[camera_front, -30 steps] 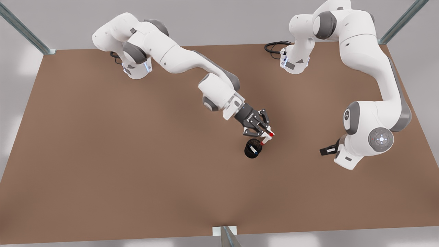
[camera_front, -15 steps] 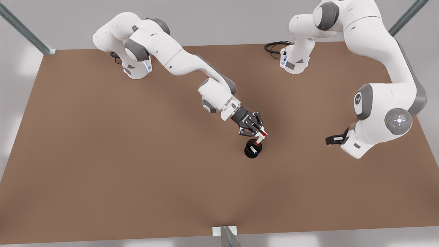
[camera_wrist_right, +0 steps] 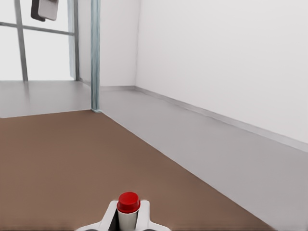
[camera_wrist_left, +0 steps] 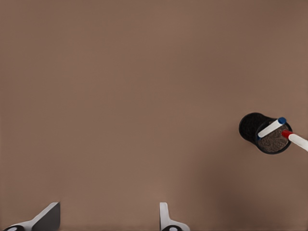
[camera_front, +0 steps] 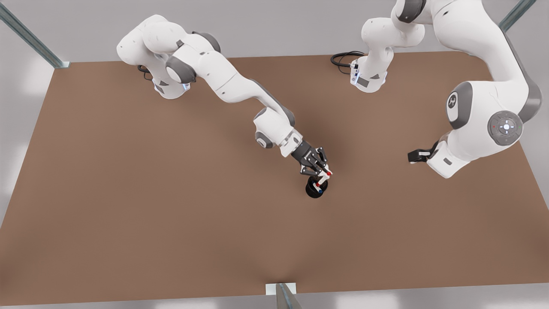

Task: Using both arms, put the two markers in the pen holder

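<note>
Standing in pen holder (camera_wrist_left: 265, 133): blue marker (camera_wrist_left: 270, 128); right pincer (camera_front: 322, 172) gripping red marker (camera_wrist_right: 128, 207).

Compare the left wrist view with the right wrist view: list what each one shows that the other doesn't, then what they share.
Left wrist view: the pen holder with the blue marker leaning inside it, and the open left gripper, waiting above the table. Right wrist view: the right gripper shut on the red marker near its capped end, plus a metal post and a white wall. Shared: the red marker, whose lower end reaches the holder's rim in the left wrist view, and the table.
</note>
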### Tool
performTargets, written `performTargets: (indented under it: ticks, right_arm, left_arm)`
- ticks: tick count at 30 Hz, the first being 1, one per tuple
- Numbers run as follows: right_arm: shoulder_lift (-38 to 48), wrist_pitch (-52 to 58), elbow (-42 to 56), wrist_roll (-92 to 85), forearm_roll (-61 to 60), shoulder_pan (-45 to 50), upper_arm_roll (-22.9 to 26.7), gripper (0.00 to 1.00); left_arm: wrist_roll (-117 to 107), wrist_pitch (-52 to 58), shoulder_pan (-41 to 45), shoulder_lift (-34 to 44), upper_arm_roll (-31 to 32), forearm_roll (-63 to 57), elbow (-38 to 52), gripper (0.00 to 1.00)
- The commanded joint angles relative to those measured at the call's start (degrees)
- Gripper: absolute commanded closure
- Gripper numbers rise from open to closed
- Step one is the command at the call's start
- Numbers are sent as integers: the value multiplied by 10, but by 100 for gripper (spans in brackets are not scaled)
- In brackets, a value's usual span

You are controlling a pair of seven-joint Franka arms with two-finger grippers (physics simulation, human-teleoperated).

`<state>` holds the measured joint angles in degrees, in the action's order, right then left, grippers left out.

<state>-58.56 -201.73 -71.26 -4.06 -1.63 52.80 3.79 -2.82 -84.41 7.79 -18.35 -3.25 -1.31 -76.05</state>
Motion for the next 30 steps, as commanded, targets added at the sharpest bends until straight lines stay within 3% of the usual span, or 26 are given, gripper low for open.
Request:
performTargets:
  ticks: [1,2,3,7,9,12,14,16,18,20,25,30]
  right_arm:
    - [-2,1,1,-9,-2,0,0,75]
    - [-2,1,1,-9,-3,0,0,11]
    - [-1,1,1,-9,-2,0,1,0]
    - [5,1,2,-13,-2,-6,2,0]
    - [84,70,-1,-14,-4,-23,75,2]
    - [278,533,0,-2,-18,-104,86,2]
    - [396,855,-8,5,-19,-229,75,0]
    - [472,990,-57,5,6,-363,9,0]
    - [584,1015,-233,39,42,-510,-92,0]
    - [580,1069,-245,78,42,-510,-90,0]
    - [572,1087,-227,74,54,-506,-78,0]
    - [457,1156,-48,70,54,-488,-79,0]
  left_arm:
    - [29,1,2,-1,0,0,0,0]
    - [29,1,2,-1,0,0,0,0]
    - [29,1,2,-3,0,0,0,0]
    - [29,1,2,-4,0,0,0,0]
    - [29,1,3,-5,0,0,0,0]
    - [27,4,6,-5,0,2,1,0]
    - [29,4,6,-5,0,2,2,0]
    - [28,6,13,-5,0,2,4,0]
    - [28,6,13,-14,0,-1,6,0]
    - [28,6,13,-18,0,0,6,0]
    - [26,6,13,-18,0,1,6,0]
    - [26,17,13,-26,0,-3,9,0]
